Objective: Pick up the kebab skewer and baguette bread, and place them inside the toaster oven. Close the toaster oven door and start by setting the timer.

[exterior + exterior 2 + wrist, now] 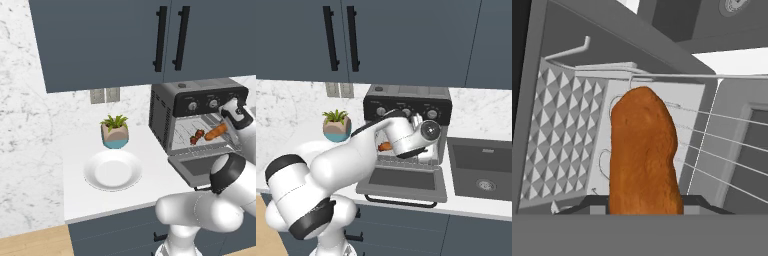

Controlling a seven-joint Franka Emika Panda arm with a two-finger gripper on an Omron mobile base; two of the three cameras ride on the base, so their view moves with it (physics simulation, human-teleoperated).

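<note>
Here, the baguette bread point(216, 132) is seen at the right of the left base view, inside the toaster oven point(165, 107), just beside the kebab skewer point(197, 136) lying on the wire rack point(187, 141). The bread is pinched by the gripper point(644, 202) at the bottom middle of the hand view, where the orange-brown loaf point(643, 150) points up toward the oven's right side wall. The toaster oven door point(403, 182) is dropped open in the lower middle of the right base view. A white plate point(112, 170) and a small plant point(115, 131) are seen left of the oven.
</note>
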